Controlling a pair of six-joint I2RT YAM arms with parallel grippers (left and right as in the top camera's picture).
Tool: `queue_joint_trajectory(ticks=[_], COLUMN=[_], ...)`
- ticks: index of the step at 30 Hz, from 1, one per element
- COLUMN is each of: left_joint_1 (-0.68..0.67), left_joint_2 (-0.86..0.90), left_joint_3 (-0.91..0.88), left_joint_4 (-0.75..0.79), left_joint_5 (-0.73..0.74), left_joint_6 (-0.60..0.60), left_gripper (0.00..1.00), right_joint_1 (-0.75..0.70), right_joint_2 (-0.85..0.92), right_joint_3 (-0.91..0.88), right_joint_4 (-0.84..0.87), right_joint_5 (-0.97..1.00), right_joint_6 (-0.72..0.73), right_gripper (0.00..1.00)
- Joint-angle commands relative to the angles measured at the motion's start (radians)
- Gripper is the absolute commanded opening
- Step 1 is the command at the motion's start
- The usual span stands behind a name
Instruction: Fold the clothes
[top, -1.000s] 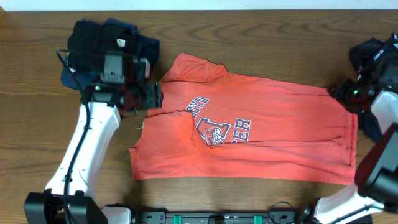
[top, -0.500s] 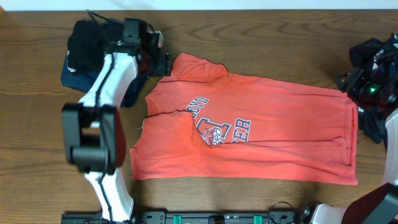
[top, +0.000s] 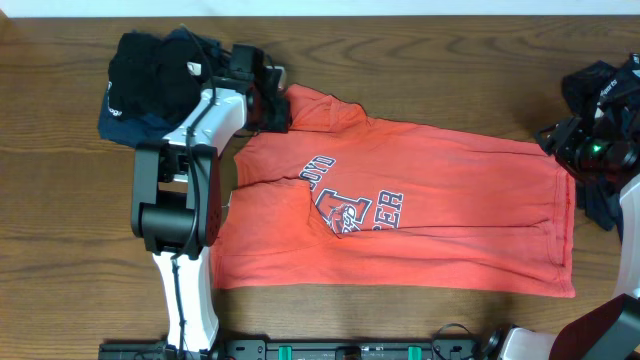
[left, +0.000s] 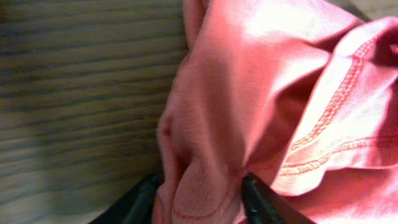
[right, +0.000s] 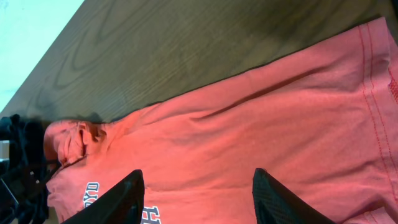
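The orange-red T-shirt (top: 430, 200) with navy-and-white lettering lies spread across the table's middle, its left part folded over. My left gripper (top: 272, 108) is at the shirt's far left corner and is closing around a bunched fold of the shirt (left: 205, 180), which fills the gap between the fingers. My right gripper (top: 560, 148) is open and empty above the shirt's right edge; in the right wrist view its fingers (right: 196, 196) frame the orange-red cloth (right: 249, 130). A black and navy pile (top: 155, 80) lies at the far left.
A dark navy garment (top: 600, 90) is heaped at the right edge beside the right arm. Bare wooden table (top: 420, 70) runs along the far side and left front. The left arm's white links stretch from the front edge to the shirt's corner.
The left gripper has swung from beside the shirt's left side up to its far left corner and is now closing around the cloth there. The right gripper rose well up.
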Motion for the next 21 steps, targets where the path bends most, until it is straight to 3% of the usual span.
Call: queue_joint_trajectory(ticks=[1, 3, 6, 7, 9, 12, 21], left_joint_1=[-0.002, -0.001, -0.002, -0.001, -0.001, -0.001, -0.02], left_joint_2=[0.019, 0.015, -0.005, -0.014, -0.03, -0.047, -0.047], left_joint_3=[0.011, 0.011, 0.011, 0.011, 0.011, 0.011, 0.011], left_joint_4=[-0.003, -0.005, -0.009, -0.012, -0.013, -0.024, -0.039], left_joint_5=[0.005, -0.003, -0.063, -0.075, -0.104, -0.142, -0.137], left_joint_6=[0.01, 0.01, 0.01, 0.01, 0.015, 0.025, 0.025], left_gripper=[0.36, 0.31, 0.3, 0.35, 0.61, 0.73, 0.73], right_joint_1=[0.006, 0.006, 0.006, 0.006, 0.006, 0.006, 0.006], right_joint_2=[-0.009, -0.009, -0.009, -0.009, -0.009, -0.009, -0.009], right_joint_3=[0.006, 0.006, 0.006, 0.006, 0.006, 0.006, 0.006], right_joint_4=[-0.003, -0.006, -0.01, -0.011, -0.016, -0.019, -0.02], right_joint_5=[0.004, 0.004, 0.013, 0.018, 0.023, 0.023, 0.023], right_joint_6=[-0.012, -0.012, -0.013, -0.013, -0.016, -0.016, -0.016], right_gripper=[0.54, 0.55, 0.55, 0.55, 0.55, 0.55, 0.55])
